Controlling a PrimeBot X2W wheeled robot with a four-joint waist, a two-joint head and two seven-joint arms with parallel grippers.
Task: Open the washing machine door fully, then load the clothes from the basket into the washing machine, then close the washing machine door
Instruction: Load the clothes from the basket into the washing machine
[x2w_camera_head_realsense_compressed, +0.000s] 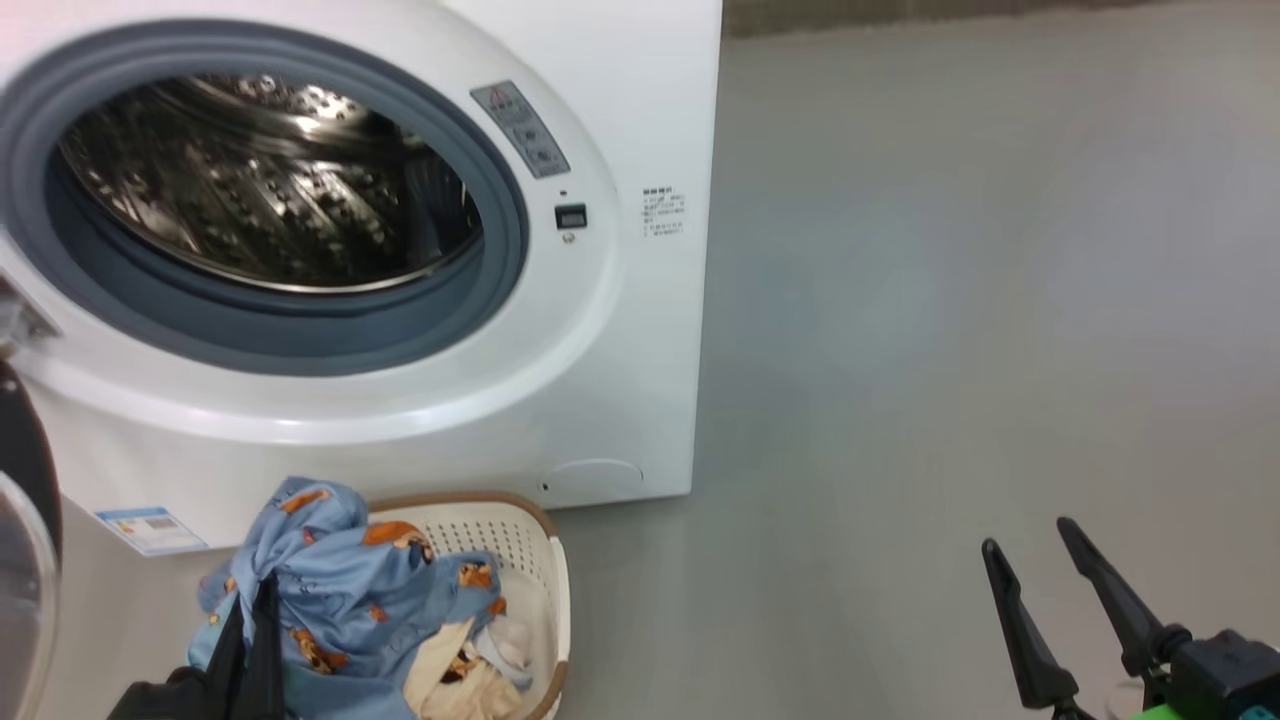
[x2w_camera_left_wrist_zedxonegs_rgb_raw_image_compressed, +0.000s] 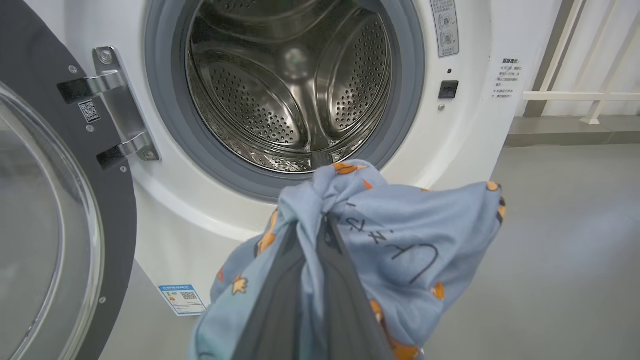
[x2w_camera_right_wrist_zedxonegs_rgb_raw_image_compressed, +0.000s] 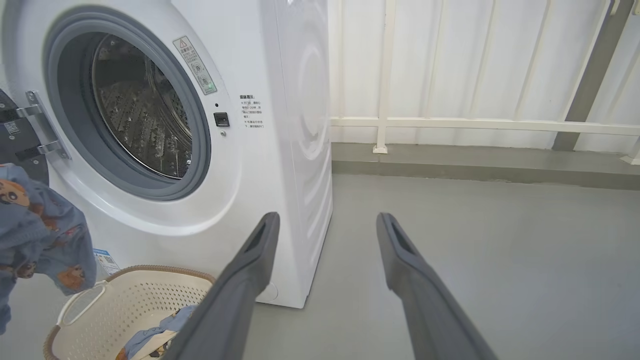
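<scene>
The washing machine (x2w_camera_head_realsense_compressed: 620, 330) stands at the upper left with its steel drum (x2w_camera_left_wrist_zedxonegs_rgb_raw_image_compressed: 290, 95) exposed. The washing machine door (x2w_camera_left_wrist_zedxonegs_rgb_raw_image_compressed: 110, 225) is swung wide to the left, its black rim (x2w_camera_head_realsense_compressed: 25, 450) at the head view's left edge. My left gripper (x2w_camera_left_wrist_zedxonegs_rgb_raw_image_compressed: 325, 225) is shut on a light blue cloth with orange prints (x2w_camera_left_wrist_zedxonegs_rgb_raw_image_compressed: 400, 240), lifted above the basket (x2w_camera_head_realsense_compressed: 545, 530) and just below the drum opening. The same cloth (x2w_camera_right_wrist_zedxonegs_rgb_raw_image_compressed: 40, 225) hangs at the left of the right wrist view. More clothes (x2w_camera_head_realsense_compressed: 470, 670), cream and white, lie in the basket. My right gripper (x2w_camera_head_realsense_compressed: 1028, 534) is open over the floor at the right, holding nothing.
Grey floor (x2w_camera_head_realsense_compressed: 950, 300) stretches to the right of the machine. A white railing (x2w_camera_right_wrist_zedxonegs_rgb_raw_image_compressed: 450, 122) and a low kerb (x2w_camera_right_wrist_zedxonegs_rgb_raw_image_compressed: 475, 165) run behind it. The door's steel hinge (x2w_camera_left_wrist_zedxonegs_rgb_raw_image_compressed: 117, 105) sits left of the opening.
</scene>
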